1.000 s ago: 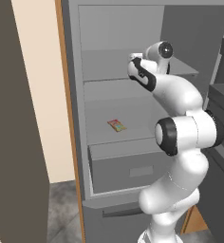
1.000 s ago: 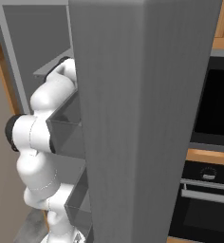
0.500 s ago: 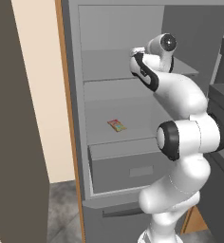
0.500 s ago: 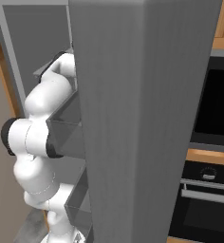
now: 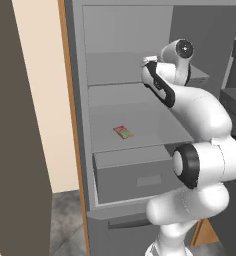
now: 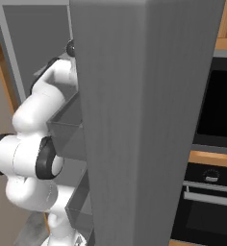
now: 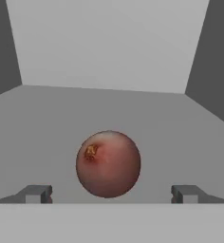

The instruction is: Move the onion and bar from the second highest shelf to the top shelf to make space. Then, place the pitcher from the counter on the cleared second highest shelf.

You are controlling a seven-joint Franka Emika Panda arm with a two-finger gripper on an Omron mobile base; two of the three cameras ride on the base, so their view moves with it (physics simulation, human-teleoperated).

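The onion (image 7: pixel 108 163) is seen in the hand view resting on a flat grey shelf panel, centred between the two dark fingertips of the gripper (image 7: pixel 111 193), which is spread wide with a clear gap on each side of the ball, so nothing is held. In the left base view the hand is reached in at the level of the top shelf (image 5: pixel 115 70), so the onion is judged to be already placed there, though the onion itself is hidden behind the arm in that view. The bar (image 5: pixel 123 132) is seen lying flat on the second highest shelf (image 5: pixel 140 122), well apart from the gripper and untouched. By this reading the first of three transfers is done; the bar's move upward and the pitcher's placing on the cleared shelf are left.
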